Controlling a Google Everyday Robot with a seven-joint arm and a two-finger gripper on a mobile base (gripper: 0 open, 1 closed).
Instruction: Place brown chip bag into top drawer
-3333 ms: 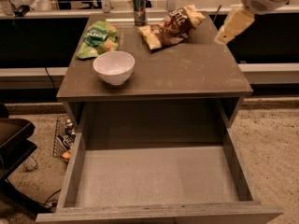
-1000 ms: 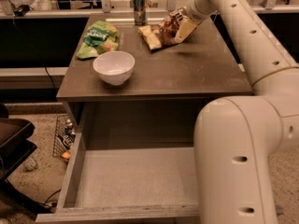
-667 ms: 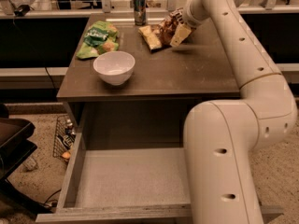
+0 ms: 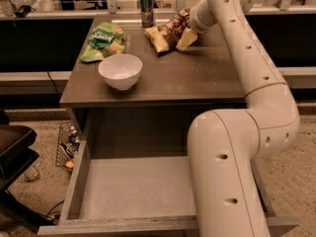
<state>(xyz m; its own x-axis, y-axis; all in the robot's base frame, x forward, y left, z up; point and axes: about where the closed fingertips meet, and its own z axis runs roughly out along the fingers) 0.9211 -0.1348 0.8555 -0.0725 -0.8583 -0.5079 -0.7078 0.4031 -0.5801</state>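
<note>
The brown chip bag lies crinkled at the back of the cabinet top, just right of a can. My gripper is at the bag's right end, down on it or touching it, with the wrist reaching in from the upper right. The top drawer is pulled open below the cabinet's front, and its flat pale bottom shows. My arm hides the drawer's right part.
A white bowl stands at the front left of the cabinet top. A green chip bag lies behind it. A can stands at the back edge. A wire basket and a dark chair are on the floor at left.
My gripper has moved from the right of the cabinet over to the brown chip bag, and in the last second down and left onto its right end. The bag has shifted slightly left, and the drawer has not moved.
</note>
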